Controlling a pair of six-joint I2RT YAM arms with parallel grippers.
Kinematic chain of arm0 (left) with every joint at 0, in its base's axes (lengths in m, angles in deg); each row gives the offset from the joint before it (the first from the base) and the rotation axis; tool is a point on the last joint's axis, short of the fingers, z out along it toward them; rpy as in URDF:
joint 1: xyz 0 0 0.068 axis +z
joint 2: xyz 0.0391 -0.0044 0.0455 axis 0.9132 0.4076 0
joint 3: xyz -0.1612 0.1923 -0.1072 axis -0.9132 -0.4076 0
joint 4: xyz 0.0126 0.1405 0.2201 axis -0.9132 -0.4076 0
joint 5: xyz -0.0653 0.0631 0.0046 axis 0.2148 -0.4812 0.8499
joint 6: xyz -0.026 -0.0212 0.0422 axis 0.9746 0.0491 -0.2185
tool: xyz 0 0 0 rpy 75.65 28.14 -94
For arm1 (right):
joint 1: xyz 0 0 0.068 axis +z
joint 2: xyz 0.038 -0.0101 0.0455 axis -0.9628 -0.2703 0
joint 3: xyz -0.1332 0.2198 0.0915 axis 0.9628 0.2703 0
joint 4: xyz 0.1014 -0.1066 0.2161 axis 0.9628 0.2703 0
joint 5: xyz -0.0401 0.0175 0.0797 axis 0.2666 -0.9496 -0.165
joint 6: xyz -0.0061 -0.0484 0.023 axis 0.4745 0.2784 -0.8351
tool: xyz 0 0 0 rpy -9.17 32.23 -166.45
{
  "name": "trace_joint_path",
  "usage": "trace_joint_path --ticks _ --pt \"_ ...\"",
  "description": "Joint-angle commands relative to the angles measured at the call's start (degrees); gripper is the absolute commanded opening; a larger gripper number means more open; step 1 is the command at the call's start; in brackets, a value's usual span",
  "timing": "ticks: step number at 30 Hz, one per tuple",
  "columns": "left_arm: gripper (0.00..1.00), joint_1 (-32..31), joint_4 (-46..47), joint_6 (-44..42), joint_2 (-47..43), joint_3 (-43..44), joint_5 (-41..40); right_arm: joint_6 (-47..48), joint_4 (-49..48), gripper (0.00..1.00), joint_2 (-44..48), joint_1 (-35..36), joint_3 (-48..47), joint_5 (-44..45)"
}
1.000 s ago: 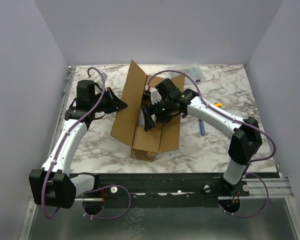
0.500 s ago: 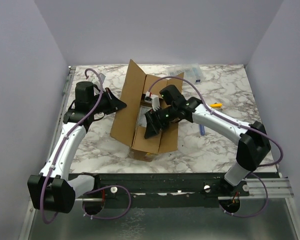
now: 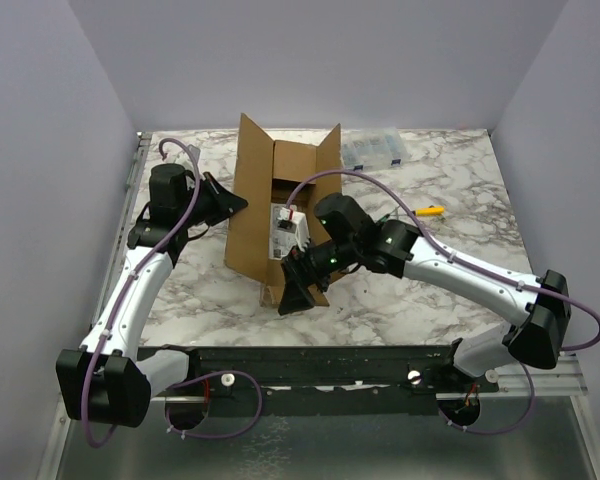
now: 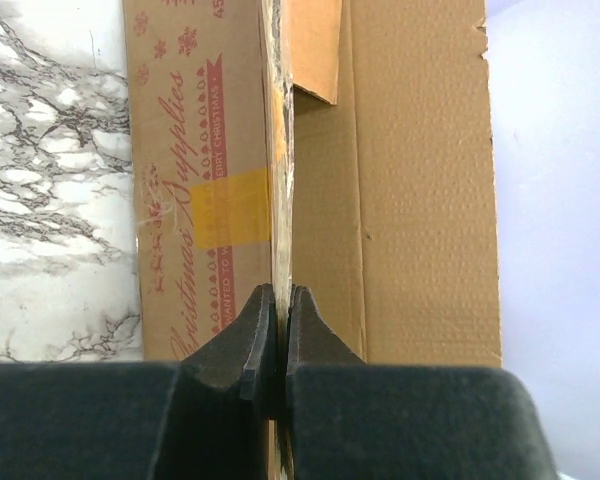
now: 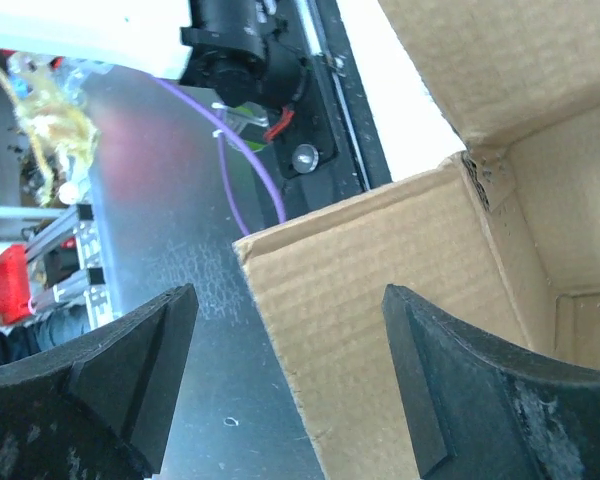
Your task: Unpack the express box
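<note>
The express box [image 3: 252, 220] sits mid-counter [image 3: 450, 180], long axis running near to far, top flaps standing up and the seam parted. So we're in the opening step, with the contents not yet out. The left pincer [image 4: 278, 335] is squeezed tight on the edge of the left long flap, pinning it outward. At the near end, the right pincer [image 5: 290, 385] gapes wide, the near end flap [image 5: 380, 290] showing between its fingers, nothing gripped. A white packet [image 3: 284, 226] shows inside. Next move, I'd say: push that end flap down and away, then reach in for the packet while the left side steadies the carton.
</note>
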Motion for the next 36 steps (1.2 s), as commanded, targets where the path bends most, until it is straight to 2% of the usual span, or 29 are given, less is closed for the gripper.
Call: trace_joint_path --ticks 1,7,11,16,19,22,27,30,33,36 --pt "0.00 0.3 7.0 4.0 -2.6 0.5 -2.6 -4.0 0.7 0.86 1.4 2.6 3.4 10.6" --pt "0.00 0.3 7.6 3.4 -2.3 1.0 -2.1 -10.0 -5.1 0.86 2.5 5.9 13.0 20.9" --pt "0.00 0.3 9.2 -0.5 -2.2 1.2 2.7 -14.1 -8.3 0.87 2.7 6.0 17.0 25.0" --pt "0.00 0.3 9.4 -5.8 -5.9 -0.4 3.3 -16.2 -4.4 0.87 8.8 6.1 13.1 29.6" --pt "0.00 0.2 10.2 -6.3 -7.5 -2.1 3.4 -16.3 -1.5 0.87 11.7 6.0 8.9 30.5" --pt "0.00 -0.1 12.5 -5.9 -9.1 -4.5 3.7 -17.6 1.4 0.83 11.2 6.0 3.1 35.9" --pt "0.00 -0.9 15.6 -4.9 -9.9 -6.7 3.8 -23.2 1.1 0.82 6.4 6.0 -4.8 52.8" --pt "0.00 -1.7 16.9 -4.1 -10.1 -6.9 3.5 -27.4 1.0 0.77 2.0 5.5 -9.1 62.2" --pt "0.00 -2.6 17.5 -3.3 -10.1 -7.0 2.9 -29.1 1.1 0.72 -4.4 4.2 -13.1 66.8" --pt "0.00 -2.9 17.5 -2.0 -10.3 -7.3 1.7 -32.3 6.3 0.69 -11.9 3.2 -20.7 71.6"
